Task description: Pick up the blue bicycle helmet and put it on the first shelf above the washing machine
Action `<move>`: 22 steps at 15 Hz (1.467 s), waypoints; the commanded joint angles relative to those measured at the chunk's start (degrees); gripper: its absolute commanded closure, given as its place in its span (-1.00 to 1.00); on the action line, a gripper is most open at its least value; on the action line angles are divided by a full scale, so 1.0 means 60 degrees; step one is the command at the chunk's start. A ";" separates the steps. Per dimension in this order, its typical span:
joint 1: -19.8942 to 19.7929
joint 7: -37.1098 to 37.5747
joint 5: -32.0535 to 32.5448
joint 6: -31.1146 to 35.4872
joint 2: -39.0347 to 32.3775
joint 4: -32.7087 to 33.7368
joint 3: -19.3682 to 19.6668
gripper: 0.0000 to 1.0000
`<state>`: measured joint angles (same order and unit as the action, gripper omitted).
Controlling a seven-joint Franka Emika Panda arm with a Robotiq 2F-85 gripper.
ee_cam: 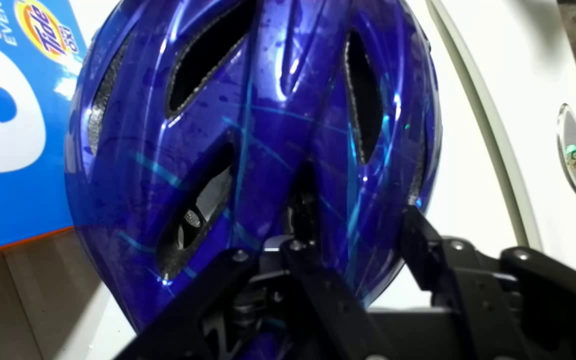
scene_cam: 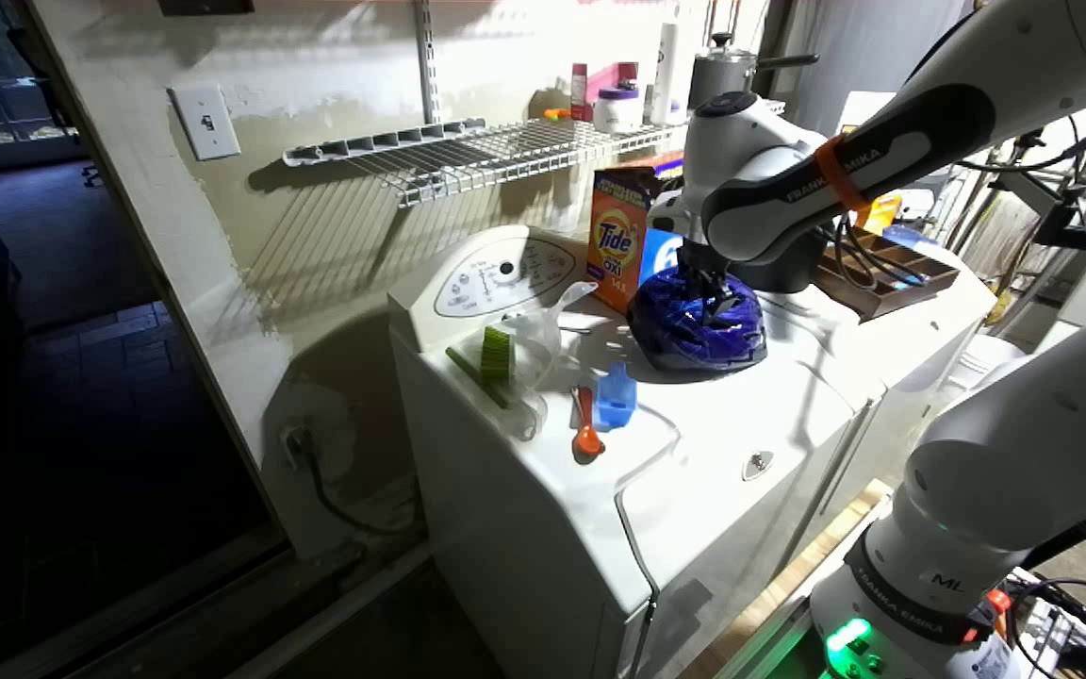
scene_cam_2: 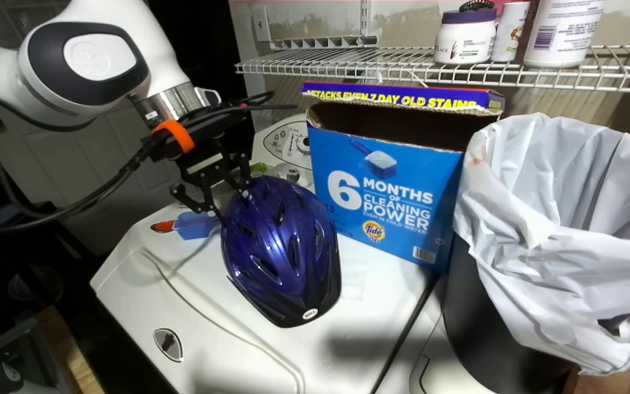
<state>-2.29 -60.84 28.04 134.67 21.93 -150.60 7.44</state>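
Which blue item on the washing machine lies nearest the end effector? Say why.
The glossy, vented Bell bicycle helmet: the end effector is right at it, while the Tide Oxi carton and small blue plastic container are farther off.

In both exterior views the helmet (scene_cam: 699, 330) is on the washing machine (scene_cam: 694, 453), with the gripper (scene_cam_2: 232, 206) over one end of it. In an exterior view, a box (scene_cam: 611, 250) stands just behind the helmet to its left, and a bin (scene_cam: 793, 269), partly hidden, behind it to its right; farther right is a tray (scene_cam: 911, 294). Before the helmet, to its left, lies a cup (scene_cam: 616, 401), with a spoon (scene_cam: 587, 438) on the cup's side away from the helmet. A brush (scene_cam: 496, 356) is farther left still, and the control panel (scene_cam: 505, 273) left and behind. Above and behind the helmet runs the shelf (scene_cam: 552, 141), mainly to its left, bearing a jar (scene_cam: 618, 113) and a bottle (scene_cam: 664, 80).
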 commanded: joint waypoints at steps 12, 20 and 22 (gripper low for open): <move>0.0372 -0.0133 -0.1755 -0.3666 0.0571 0.1978 -0.0143 0.57; 0.0558 0.0197 -0.1811 -0.3411 0.0679 0.2273 -0.0178 0.07; 0.0566 0.0215 -0.1817 -0.3411 0.0683 0.2278 -0.0182 0.07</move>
<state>1.05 -59.56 17.16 114.35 26.04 -137.04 6.32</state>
